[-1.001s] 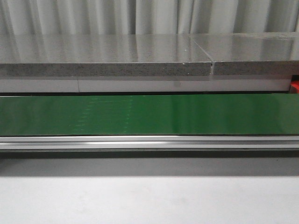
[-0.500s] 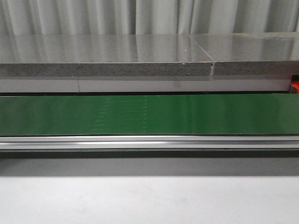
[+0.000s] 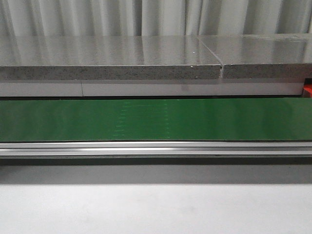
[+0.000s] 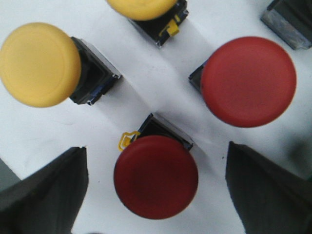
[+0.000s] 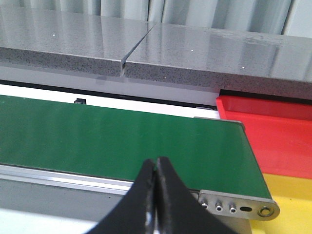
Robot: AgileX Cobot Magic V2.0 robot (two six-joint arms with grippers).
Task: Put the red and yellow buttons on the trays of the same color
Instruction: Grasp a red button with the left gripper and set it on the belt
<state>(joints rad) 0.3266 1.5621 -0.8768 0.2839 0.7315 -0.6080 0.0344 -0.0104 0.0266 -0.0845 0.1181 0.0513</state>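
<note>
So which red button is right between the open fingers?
The darker round red mushroom button with the yellow clip, sitting between the left end effector's fingers. The brighter red button lies outside them, beyond one finger.

Industrial test cell or factory lab, green conveyor belt on an aluminium rail before me, speckled grey stone counter behind the belt, pleated grey curtain behind that, red tray and yellow tray at the belt's end.

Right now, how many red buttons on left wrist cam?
2. One red button sits between the open left gripper fingers; the other red button lies beyond it, beside two yellow ones. More may be out of frame.
</note>
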